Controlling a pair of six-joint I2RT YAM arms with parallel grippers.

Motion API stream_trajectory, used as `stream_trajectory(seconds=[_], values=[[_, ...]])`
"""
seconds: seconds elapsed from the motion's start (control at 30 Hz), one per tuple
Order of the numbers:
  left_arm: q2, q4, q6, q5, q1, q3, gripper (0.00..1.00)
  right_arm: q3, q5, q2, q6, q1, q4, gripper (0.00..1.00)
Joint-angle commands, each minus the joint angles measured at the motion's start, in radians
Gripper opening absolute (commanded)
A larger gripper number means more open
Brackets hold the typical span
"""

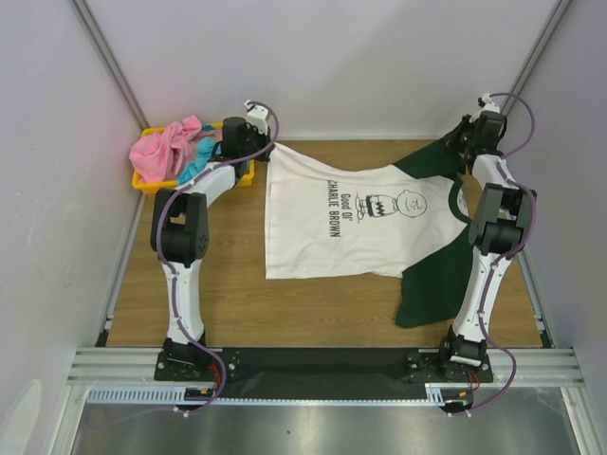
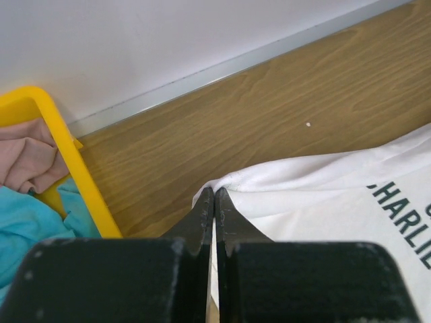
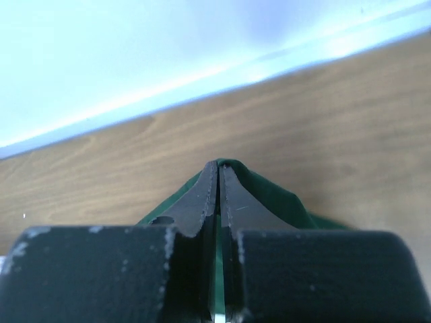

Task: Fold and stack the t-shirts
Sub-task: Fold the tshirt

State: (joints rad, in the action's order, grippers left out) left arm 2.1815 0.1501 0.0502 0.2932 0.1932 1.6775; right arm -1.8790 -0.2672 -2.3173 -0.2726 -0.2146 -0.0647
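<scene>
I see the white t-shirt spread out with its far edge held up off the table, long axis left to right, hem toward the yellow tray that holds the pink t-shirt and the turquoise t-shirt, neck and green sleeves toward the right. All my views show the pinches: the left gripper is closed on the white far hem corner, the right gripper on green sleeve cloth. Both are close to the back wall, and bare wood lies free at the near edge.

The white cloth t-shirt with dark green sleeves carries black lettering on its chest. It reads "Good Ol' CHARLIE BROWN", lying sideways in the top view, beside a drawn cartoon face. The left wrist view shows only "CHARLI", running off the right edge.
</scene>
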Motion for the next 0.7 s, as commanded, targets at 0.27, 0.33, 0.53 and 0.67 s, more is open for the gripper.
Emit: stream_trajectory(seconds=[0.27,0.33,0.53,0.67], values=[[0.077,-0.029,0.108,0.044,-0.021,0.146,0.00,-0.166,-0.106,-0.076,-0.002,0.001,-0.113,0.00],[0.080,-0.032,0.117,0.049,-0.021,0.145,0.00,-0.152,-0.109,-0.065,0.010,0.004,-0.132,0.00],[0.101,-0.049,0.114,0.040,-0.021,0.169,0.00,-0.143,-0.144,-0.040,0.029,0.006,-0.197,0.00],[0.106,-0.041,0.102,0.052,-0.021,0.171,0.00,-0.101,-0.133,-0.011,0.079,0.020,-0.231,0.00]])
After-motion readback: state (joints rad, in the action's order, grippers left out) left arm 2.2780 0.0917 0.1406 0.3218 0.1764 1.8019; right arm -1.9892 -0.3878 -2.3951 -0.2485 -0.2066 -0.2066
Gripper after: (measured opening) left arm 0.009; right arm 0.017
